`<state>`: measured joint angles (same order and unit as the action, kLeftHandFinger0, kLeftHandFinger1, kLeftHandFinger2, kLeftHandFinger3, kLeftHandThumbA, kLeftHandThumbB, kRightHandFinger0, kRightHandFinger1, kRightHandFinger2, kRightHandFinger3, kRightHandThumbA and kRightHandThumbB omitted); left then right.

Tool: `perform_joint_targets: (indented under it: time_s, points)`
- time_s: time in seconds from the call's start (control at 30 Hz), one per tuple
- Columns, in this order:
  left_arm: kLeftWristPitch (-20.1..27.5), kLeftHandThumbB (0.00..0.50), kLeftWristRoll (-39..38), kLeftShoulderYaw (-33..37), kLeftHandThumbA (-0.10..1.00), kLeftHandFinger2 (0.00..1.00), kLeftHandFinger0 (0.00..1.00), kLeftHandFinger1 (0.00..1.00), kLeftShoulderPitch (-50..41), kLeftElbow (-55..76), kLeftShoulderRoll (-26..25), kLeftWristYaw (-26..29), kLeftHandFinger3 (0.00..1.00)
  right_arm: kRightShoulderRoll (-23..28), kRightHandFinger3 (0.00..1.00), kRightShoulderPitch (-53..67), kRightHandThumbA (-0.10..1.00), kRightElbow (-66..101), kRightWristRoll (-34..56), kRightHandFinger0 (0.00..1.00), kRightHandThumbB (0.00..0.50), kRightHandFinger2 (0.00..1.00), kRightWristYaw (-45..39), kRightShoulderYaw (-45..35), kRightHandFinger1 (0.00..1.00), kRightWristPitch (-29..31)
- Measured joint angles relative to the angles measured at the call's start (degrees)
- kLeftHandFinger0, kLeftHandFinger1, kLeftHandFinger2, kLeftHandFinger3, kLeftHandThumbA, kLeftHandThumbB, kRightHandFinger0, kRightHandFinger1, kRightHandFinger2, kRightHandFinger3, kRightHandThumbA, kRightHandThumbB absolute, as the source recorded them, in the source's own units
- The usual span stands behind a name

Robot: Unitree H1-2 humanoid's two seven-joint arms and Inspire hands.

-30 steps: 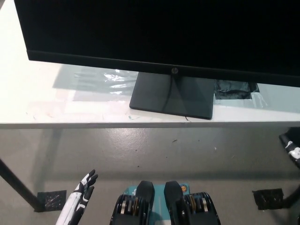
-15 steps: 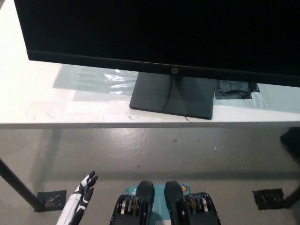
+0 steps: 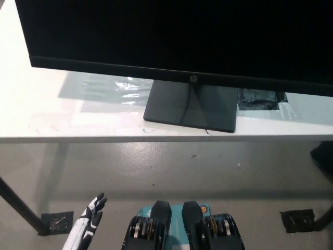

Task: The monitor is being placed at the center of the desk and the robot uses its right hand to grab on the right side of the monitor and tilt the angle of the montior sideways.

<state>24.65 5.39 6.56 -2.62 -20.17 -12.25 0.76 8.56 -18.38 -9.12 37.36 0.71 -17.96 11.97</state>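
The black monitor [image 3: 177, 36] stands upright on the white desk [image 3: 41, 112], its dark screen filling the top of the head view. Its flat rectangular base [image 3: 190, 107] rests near the desk's front edge, with a thin cable running down over it. My white left hand [image 3: 89, 217] hangs low at the lower left, below desk level, fingers apart and holding nothing. My right hand [image 3: 323, 156] is out of view past the right edge.
A crumpled black patch [image 3: 260, 99] lies on the desk right of the base, and a clear plastic sheet [image 3: 125, 86] lies left of it. A dark desk leg [image 3: 21, 205] slants at lower left. Black tape squares [image 3: 57, 221] [image 3: 297, 220] mark the grey floor.
My right hand has slid further out past the right edge, so it no longer shows. The left hand has sunk slightly. The monitor has not moved.
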Motion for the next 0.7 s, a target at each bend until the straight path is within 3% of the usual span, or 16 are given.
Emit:
perform_joint_targets:
  time_s: [0.37, 0.53, 0.7]
  points:
    - [0.01, 0.326, -0.08, -0.08, 1.00, 1.00, 1.00, 1.00, 0.03, 0.03, -0.17, -0.01, 1.00, 0.32, 1.00, -4.62, 1.00, -9.64, -5.07, 1.00, 0.299, 1.00, -0.24, 0.23, 1.00, 1.01]
    - [0.01, 0.328, -0.08, -0.21, 1.00, 1.00, 1.00, 1.00, 0.00, 0.04, -0.39, -0.01, 1.00, 0.31, 1.00, -5.46, 1.00, -12.31, -6.61, 1.00, 0.257, 1.00, -0.45, 0.30, 1.00, 1.52]
    - [0.01, 0.330, -0.20, -0.37, 1.00, 1.00, 1.00, 1.00, 0.00, 0.09, -0.54, -0.02, 1.00, 0.31, 1.00, -6.61, 1.00, -15.29, -7.69, 1.00, 0.266, 1.00, -0.74, 0.36, 1.00, 2.43]
